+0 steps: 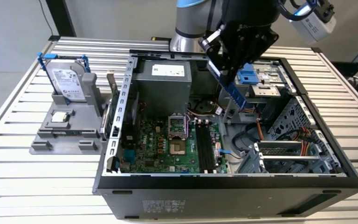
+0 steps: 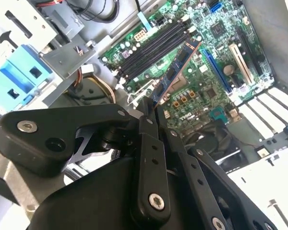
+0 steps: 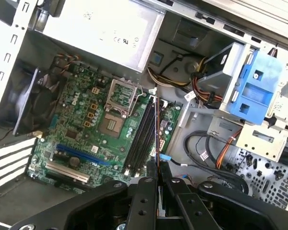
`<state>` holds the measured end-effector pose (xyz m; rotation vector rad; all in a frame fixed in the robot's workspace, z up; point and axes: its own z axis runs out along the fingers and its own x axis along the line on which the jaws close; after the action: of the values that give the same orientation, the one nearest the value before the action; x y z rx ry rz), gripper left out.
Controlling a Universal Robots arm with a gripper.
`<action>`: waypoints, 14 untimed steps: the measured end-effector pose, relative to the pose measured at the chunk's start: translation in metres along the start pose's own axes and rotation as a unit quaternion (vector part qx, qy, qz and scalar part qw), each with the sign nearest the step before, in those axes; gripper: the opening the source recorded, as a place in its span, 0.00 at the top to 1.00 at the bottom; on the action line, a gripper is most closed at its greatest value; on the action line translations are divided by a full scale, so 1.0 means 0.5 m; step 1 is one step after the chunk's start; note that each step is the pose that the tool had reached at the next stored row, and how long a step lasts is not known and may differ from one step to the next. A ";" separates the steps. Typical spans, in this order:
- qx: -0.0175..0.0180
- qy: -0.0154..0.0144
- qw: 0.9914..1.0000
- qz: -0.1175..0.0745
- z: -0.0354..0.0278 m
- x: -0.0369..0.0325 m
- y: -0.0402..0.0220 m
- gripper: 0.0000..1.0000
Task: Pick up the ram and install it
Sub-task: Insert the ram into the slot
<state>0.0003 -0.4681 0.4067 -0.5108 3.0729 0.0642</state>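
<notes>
**Robot arm holds the ram above an open computer**

A black gripper [image 1: 226, 70] hangs over an open computer case [image 1: 123, 93] that lies on its side on a slatted metal table [image 1: 17, 186]. Its two fingers are closed tight near the middle of the ram [image 1: 234, 91], a long, narrow blue-edged stick. In the exterior view the stick slopes down into the case toward that view's right.

In the second wrist view the ram [image 2: 175, 72] reaches out from the fingertips above the green motherboard [image 2: 206, 81], beside the black memory slots [image 2: 153, 48] and clear of them. In the first wrist view the ram [image 3: 157, 129] is seen edge-on, running roughly parallel to those slots [image 3: 141, 136], with the empty processor socket [image 3: 116, 112] next to them.

A grey power supply [image 1: 163, 84] sits in the far left corner of the case. Outside the case, toward the exterior view's left, a grey stand [image 1: 64, 135] holds a hard drive [image 1: 67, 81] upright in blue brackets. A small square processor chip [image 1: 59, 116] sits below the drive.
</notes>
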 end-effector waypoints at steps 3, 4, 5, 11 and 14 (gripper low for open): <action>0.000 -0.001 1.000 0.014 0.000 0.000 0.000 1.00; 0.001 -0.001 1.000 0.018 0.000 0.000 0.000 1.00; 0.001 -0.001 1.000 0.023 0.000 0.000 0.000 1.00; 0.002 -0.002 0.999 0.049 0.000 0.000 0.000 1.00; 0.002 -0.002 0.998 0.063 0.000 0.000 0.000 1.00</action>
<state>0.0003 -0.4681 0.4066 -0.3162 3.0964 0.0615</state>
